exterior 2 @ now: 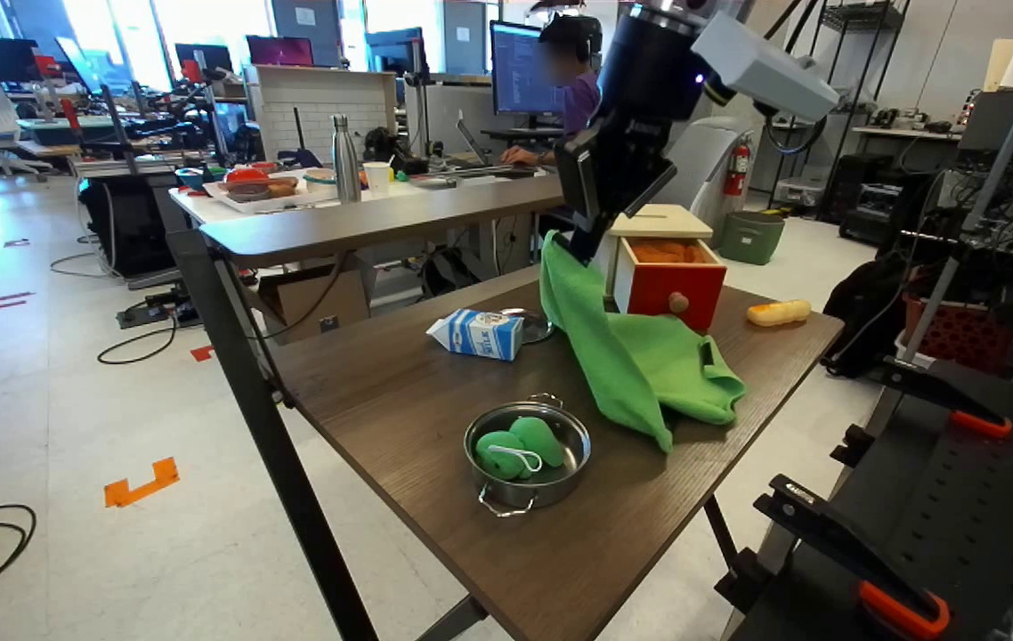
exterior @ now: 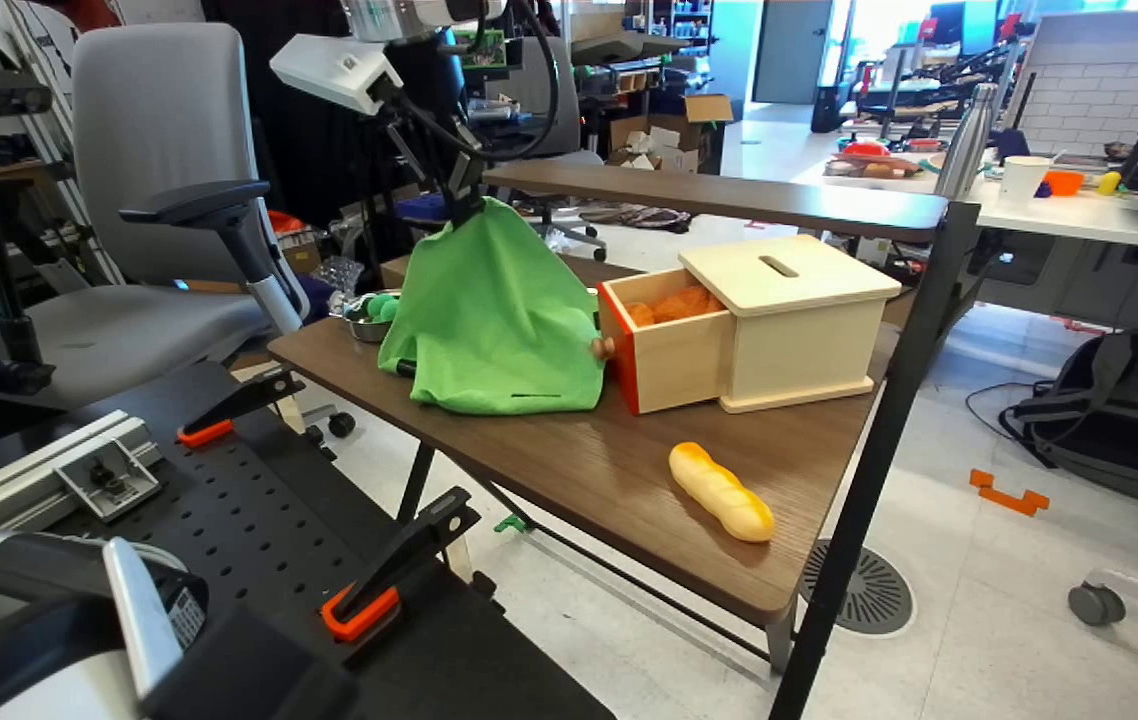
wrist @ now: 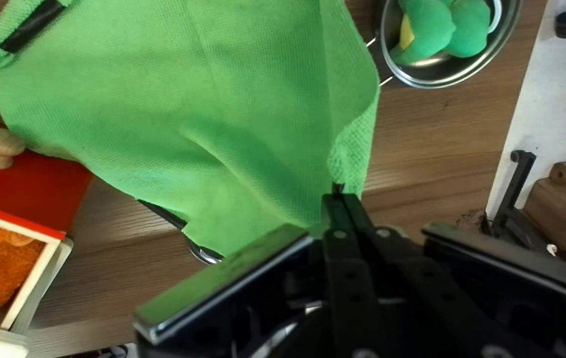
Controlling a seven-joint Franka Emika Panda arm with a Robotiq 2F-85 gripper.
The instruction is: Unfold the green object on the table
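Note:
A green cloth point(exterior: 499, 320) with black strips along its edges drapes onto the brown table point(exterior: 569, 470). It shows in both exterior views point(exterior 2: 595, 343) and fills much of the wrist view point(wrist: 213, 99). My gripper point(exterior: 466, 208) is shut on the cloth near one edge and holds that part up above the table. The rest of the cloth hangs down, and its lower part lies on the table, partly bent over. In the wrist view the fingertips point(wrist: 341, 198) are together at the cloth's edge, by a small dark strip. The cloth's underside is mostly hidden.
A wooden box point(exterior: 809, 340) with its red-fronted drawer point(exterior 2: 671, 289) pulled out stands beside the cloth. A metal pot point(exterior 2: 529, 485) with green toys, a milk carton point(exterior 2: 480, 335), a shiny metal dish point(exterior 2: 533, 328) and a bread roll point(exterior: 721, 492) are on the table. A raised shelf point(exterior: 729, 198) runs along one side.

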